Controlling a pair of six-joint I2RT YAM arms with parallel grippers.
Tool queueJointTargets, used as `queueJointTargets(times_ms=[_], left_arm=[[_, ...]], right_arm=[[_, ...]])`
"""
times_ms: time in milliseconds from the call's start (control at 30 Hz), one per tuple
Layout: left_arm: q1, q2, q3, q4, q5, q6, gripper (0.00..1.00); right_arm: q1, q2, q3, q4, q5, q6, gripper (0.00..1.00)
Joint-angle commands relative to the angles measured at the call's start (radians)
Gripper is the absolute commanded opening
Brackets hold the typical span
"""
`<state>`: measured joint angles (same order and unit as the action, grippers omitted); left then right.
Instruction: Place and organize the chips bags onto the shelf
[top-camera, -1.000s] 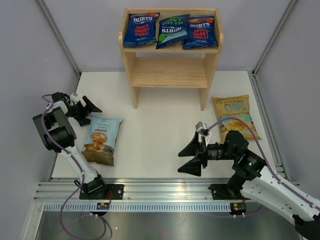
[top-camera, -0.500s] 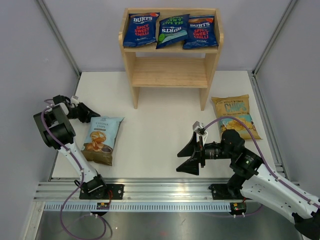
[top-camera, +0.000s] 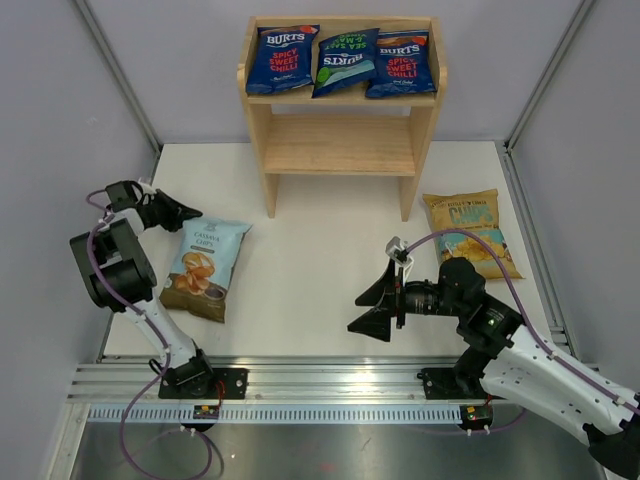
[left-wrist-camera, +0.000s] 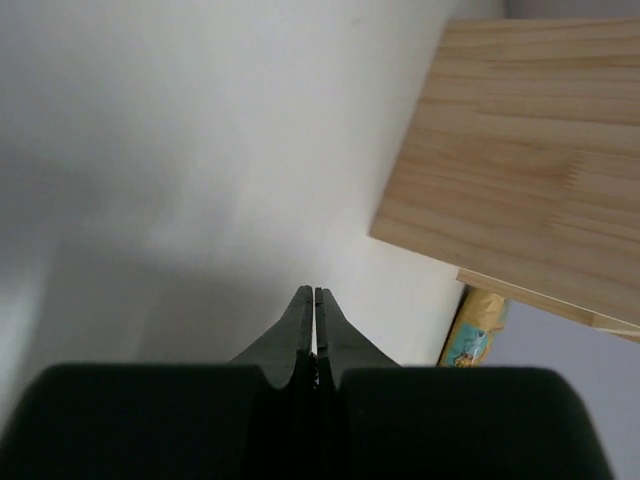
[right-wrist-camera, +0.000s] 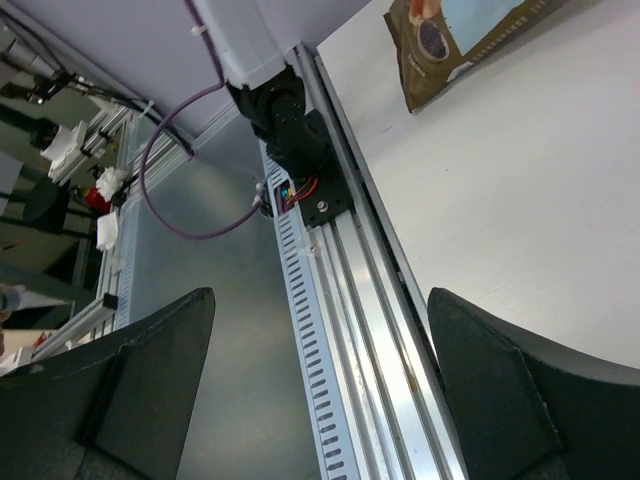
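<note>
Left blue bag and right blue bag: "BURTS SPICY SWEET CHILLI". Middle bag: "BURTS", upside down. Pale bag: "CASSAVA CHIPS". Yellow bag: "CHIPS".

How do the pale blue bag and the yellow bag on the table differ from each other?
The pale blue bag lies left of the shelf; the yellow bag lies right of it. The pale blue bag is clearly tilted; the yellow bag sits almost straight. Only the yellow bag lies flat on the table; both are face up, not yet on the shelf.
</note>
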<state>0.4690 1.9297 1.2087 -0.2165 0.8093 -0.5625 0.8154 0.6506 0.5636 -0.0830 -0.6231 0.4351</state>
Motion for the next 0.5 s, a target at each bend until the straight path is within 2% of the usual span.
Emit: queueJointTargets(times_ms=[0, 167, 467], left_arm=[[-0.049, -0.185, -0.037, 0.210, -0.005, -0.126, 0.00], [-0.108, -0.349, -0.087, 0.247, -0.120, -0.169, 0.00], [-0.177, -0.679, -0.225, 0.255, -0.188, -0.169, 0.00]], right_arm=[[0.004, 0.017, 0.018, 0.063, 0.132, 0.033, 0.95], [0.004, 0.047, -0.008, 0.169, 0.278, 0.103, 0.96], [0.002, 0.158, 0.010, 0.284, 0.333, 0.116, 0.97]])
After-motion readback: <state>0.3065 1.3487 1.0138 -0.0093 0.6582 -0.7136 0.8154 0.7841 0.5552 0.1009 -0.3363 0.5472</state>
